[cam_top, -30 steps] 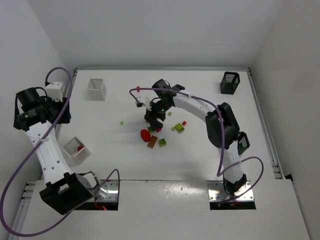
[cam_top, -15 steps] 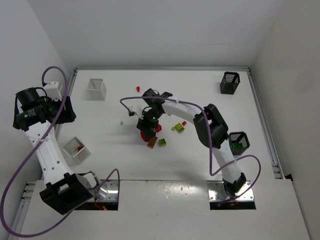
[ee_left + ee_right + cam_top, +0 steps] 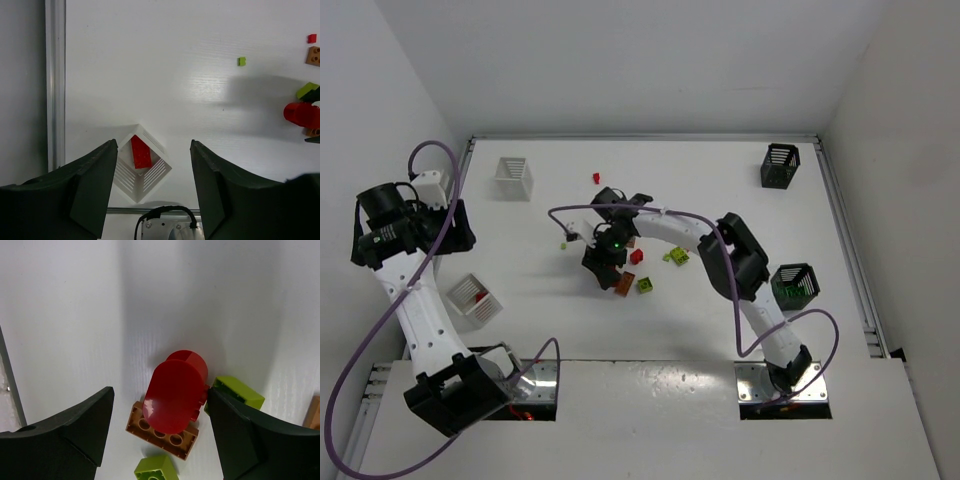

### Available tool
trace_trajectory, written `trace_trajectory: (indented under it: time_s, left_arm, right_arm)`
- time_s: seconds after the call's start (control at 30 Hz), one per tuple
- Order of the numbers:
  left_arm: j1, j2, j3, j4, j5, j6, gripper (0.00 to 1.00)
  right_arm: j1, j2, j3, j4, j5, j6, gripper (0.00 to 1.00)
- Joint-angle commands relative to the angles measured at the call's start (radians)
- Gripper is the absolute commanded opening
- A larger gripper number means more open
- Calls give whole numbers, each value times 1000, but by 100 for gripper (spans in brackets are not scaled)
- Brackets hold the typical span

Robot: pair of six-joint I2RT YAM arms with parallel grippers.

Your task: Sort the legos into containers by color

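Legos (image 3: 645, 285), central pile: red rounded brick (image 3: 172, 390) next to an orange-brown brick (image 3: 162, 436), yellow-green brick (image 3: 239, 392) just beside, all between the right gripper (image 3: 159, 392) and its wide-spread, empty jaws. Left gripper (image 3: 153, 147) (jaws likewise apart, holding nothing) hangs above a white basket (image 3: 150, 177) containing one red brick (image 3: 140, 152).

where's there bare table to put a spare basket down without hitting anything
Bare table lies along the far edge, between the small red brick and the far black slatted basket. Another free patch sits between the near white slatted basket and the clump of red, brown and green bricks. The centre is crowded: the right gripper hangs over that clump.
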Motion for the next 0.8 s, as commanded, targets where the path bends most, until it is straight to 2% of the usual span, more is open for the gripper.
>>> trace_trajectory:
  time_s: [0.0, 0.13, 0.27, 0.4, 0.57, 0.77]
  left_arm:
    - [12, -21, -2, 19, 2, 10, 66]
    - [12, -21, -2, 28, 2, 20, 66]
    - [12, -21, -13, 39, 11, 29, 66]
    - [12, -21, -45, 59, 20, 29, 66]
    - [12, -21, -54, 59, 29, 38, 66]
    - [12, -30, -64, 59, 29, 38, 66]
  right_arm:
    - [16, -16, -25, 48, 15, 20, 75]
    - [16, -90, -103, 117, 103, 55, 75]
    - [-5, -198, -248, 200, 195, 115, 75]
    - [-5, -245, -336, 231, 204, 136, 74]
    - [4, -232, -327, 252, 204, 173, 73]
    - [13, -151, -234, 261, 170, 204, 73]
